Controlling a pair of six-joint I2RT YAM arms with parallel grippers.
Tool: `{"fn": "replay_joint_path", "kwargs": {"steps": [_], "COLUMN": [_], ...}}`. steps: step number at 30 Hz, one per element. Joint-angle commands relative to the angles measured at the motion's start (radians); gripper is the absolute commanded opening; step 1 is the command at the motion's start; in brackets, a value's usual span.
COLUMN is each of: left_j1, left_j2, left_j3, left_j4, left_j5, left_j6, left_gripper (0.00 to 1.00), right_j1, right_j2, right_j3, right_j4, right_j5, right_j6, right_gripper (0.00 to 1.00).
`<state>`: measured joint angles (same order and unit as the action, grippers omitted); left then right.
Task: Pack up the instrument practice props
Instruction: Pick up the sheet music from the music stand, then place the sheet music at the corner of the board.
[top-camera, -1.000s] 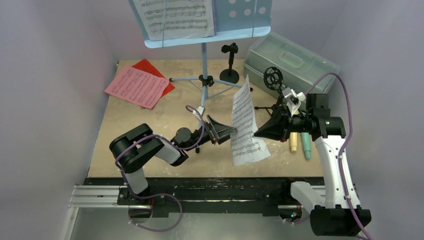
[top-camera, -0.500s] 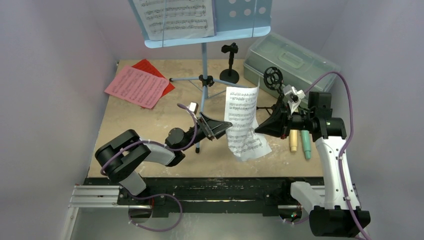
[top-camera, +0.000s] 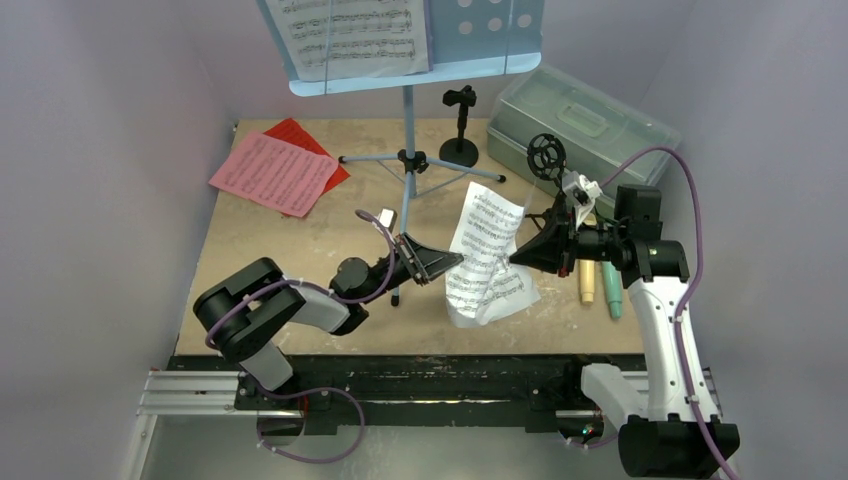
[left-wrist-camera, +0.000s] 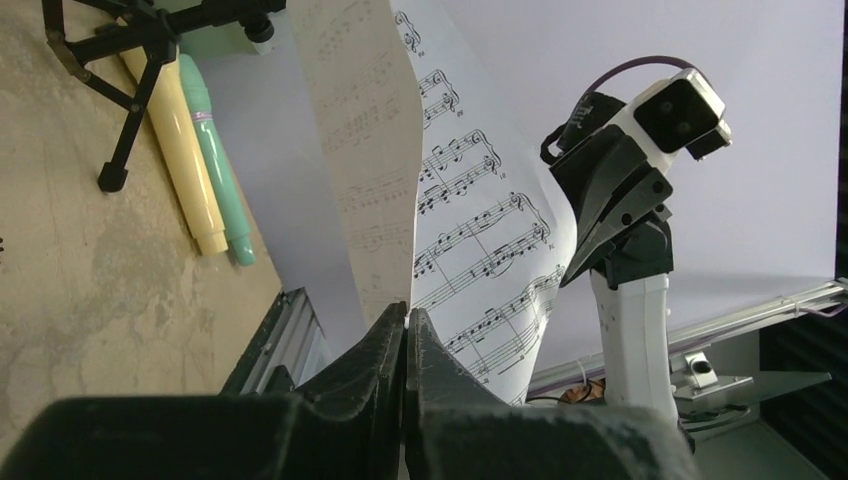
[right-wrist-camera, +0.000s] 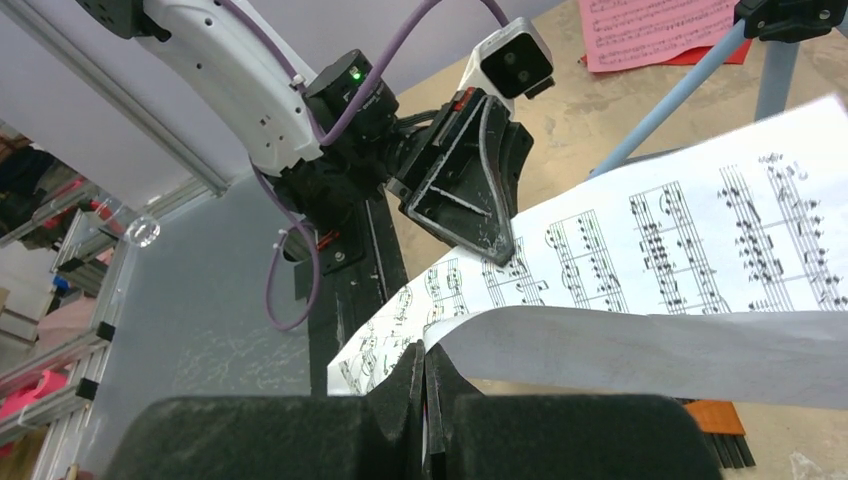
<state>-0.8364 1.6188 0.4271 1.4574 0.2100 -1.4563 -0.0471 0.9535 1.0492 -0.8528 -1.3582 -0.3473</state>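
Top external: white music page (top-camera: 485, 285) hangs buckled above the surface (top-camera: 300, 255), between the arms. Left end effector (top-camera: 459, 262) is pinched shut on its left edge, and right end effector (top-camera: 513, 263) is clamped on the right edge. Likely purpose: a two-sided hold to control the floppy sheet for packing.

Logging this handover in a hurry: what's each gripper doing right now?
Left gripper: shut, seemingly pinching the sheet.
Right gripper: shut on the same sheet.
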Motion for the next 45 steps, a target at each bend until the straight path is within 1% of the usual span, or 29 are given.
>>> {"fn": "replay_joint_path", "kwargs": {"steps": [1, 6, 9, 10, 12, 15, 17, 19, 21, 23, 25, 28, 29, 33, 36, 41, 45], "left_j1": [0.017, 0.054, 0.080, 0.090, 0.109, 0.137, 0.151, 0.158, 0.158, 0.159, 0.160, 0.160, 0.161, 0.161, 0.161, 0.161, 0.174], "left_j2": [0.019, -0.024, -0.084, -0.110, -0.184, -0.323, -0.439, -0.572, -0.695, -0.804, -0.894, -0.994, -1.011, -1.029, -1.025, -1.024, -0.973], "left_j3": [-0.002, -0.074, -0.139, -0.160, -0.194, -0.234, -0.241, -0.228, -0.183, -0.146, -0.109, -0.060, -0.046, 0.006, 0.039, 0.074, 0.105], "left_j4": [0.323, 0.321, 0.306, 0.285, 0.216, 0.036, -0.147, -0.385, -0.680, -0.920, -1.111, -1.328, -1.366, -1.490, -1.540, -1.552, -1.512], "left_j5": [0.061, 0.105, 0.132, 0.143, 0.168, 0.194, 0.196, 0.170, 0.109, 0.020, -0.081, -0.229, -0.282, -0.421, -0.534, -0.746, -0.898], "left_j6": [0.024, 0.058, 0.083, 0.092, 0.115, 0.185, 0.256, 0.346, 0.472, 0.566, 0.639, 0.726, 0.750, 0.823, 0.849, 0.887, 0.934], "left_gripper": [0.00, 0.00, 0.00, 0.00, 0.00, 0.00, 0.00, 0.00, 0.00, 0.00, 0.00, 0.00, 0.00, 0.00, 0.00, 0.00, 0.00], "right_j1": [-0.005, -0.005, -0.005, -0.004, -0.004, -0.003, -0.004, -0.004, -0.005, -0.005, -0.005, -0.005, -0.005, -0.016, -0.027, -0.035, -0.035], "right_j2": [-0.019, -0.019, -0.019, -0.019, -0.018, -0.014, -0.012, -0.012, -0.012, -0.012, -0.008, -0.003, -0.004, -0.013, -0.025, -0.027, -0.022], "right_j3": [-0.002, 0.008, 0.003, 0.000, -0.011, -0.033, -0.046, -0.061, -0.076, -0.089, -0.097, -0.106, -0.110, -0.145, -0.177, -0.198, -0.199], "right_j4": [0.018, -0.012, -0.020, -0.018, -0.012, 0.010, 0.025, 0.044, 0.062, 0.072, 0.066, 0.061, 0.061, 0.067, 0.077, 0.086, 0.083], "right_j5": [0.010, 0.055, 0.094, 0.101, 0.123, 0.156, 0.180, 0.199, 0.213, 0.220, 0.224, 0.226, 0.218, 0.195, 0.184, 0.189, 0.189], "right_j6": [-0.011, -0.095, -0.155, -0.171, -0.199, -0.223, -0.236, -0.245, -0.254, -0.277, -0.318, -0.371, -0.386, -0.430, -0.444, -0.452, -0.458], "right_gripper": [0.00, 0.00, 0.17, 0.25, 0.37, 0.51, 0.59, 0.67, 0.75, 0.81, 0.86, 0.91, 0.93, 0.97, 0.99, 0.99, 0.99]}}
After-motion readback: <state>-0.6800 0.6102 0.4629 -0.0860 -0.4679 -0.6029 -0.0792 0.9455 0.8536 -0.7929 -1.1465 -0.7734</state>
